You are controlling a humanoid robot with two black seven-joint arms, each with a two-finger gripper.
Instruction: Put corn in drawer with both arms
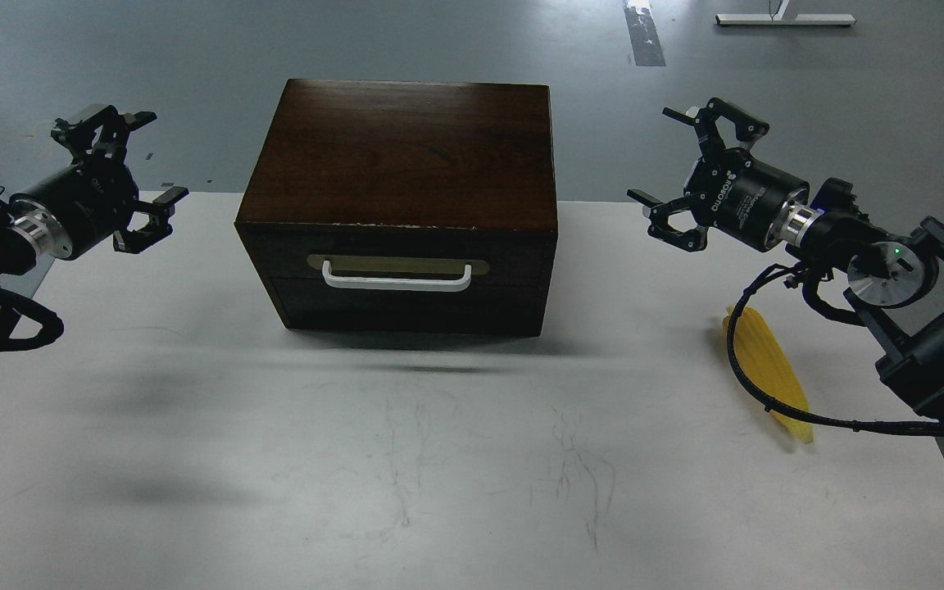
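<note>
The dark brown wooden box (402,156) stands at the table's back middle. Its drawer (406,283) is closed, white bar handle (397,279) facing me. The yellow corn (771,373) lies on the table at the right, a black cable crossing over it. My right gripper (685,176) hovers open above the table, right of the box and up-left of the corn, holding nothing. My left gripper (132,176) hovers open left of the box, fingers spread and empty.
The white table (456,459) stretches in front of the box, marked with faint scratches. Its far edge runs behind the box, with grey floor (439,41) beyond. My right arm's bulk (923,328) and its cable sit near the table's right edge.
</note>
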